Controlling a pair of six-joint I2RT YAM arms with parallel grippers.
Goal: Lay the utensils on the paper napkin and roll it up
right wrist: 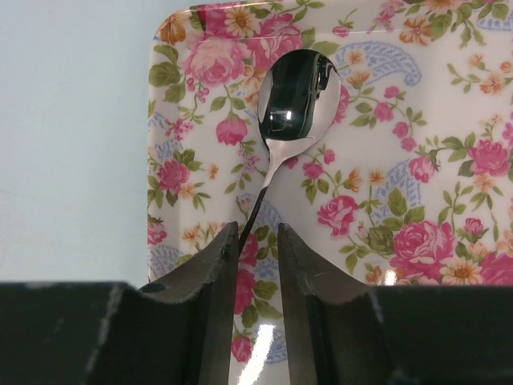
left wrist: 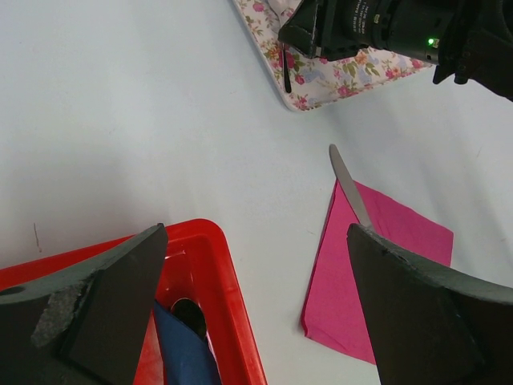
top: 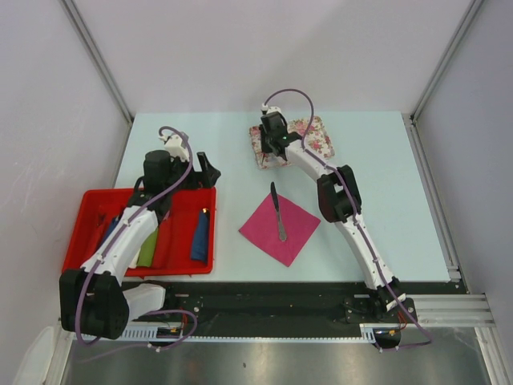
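Right fingers (right wrist: 212,281) stand close together on either side of the spoon's (right wrist: 290,92) thin handle, low over the floral tray (right wrist: 449,160). A narrow gap shows between them, and the handle runs along the inner face of one finger; whether they actually pinch it I cannot tell. The spoon lies flat on the tray near its corner, bowl up and shiny, pointing away from the fingers.

Left fingers (left wrist: 104,297) are spread wide with nothing between them, hanging above the far right corner of the red tray (top: 88,210). That tray sits at the left of the table (top: 385,184) and holds a blue roll (top: 199,237) and a green roll (top: 147,249) lying side by side.

Between the two arms the magenta paper napkin (top: 292,233) lies flat and unrolled on the table, turned corner-on like a diamond. The knife (top: 278,215) rests on it – lengthwise across the middle, its blade tip reaching past the napkin's far corner onto the bare table, toward the floral tray.
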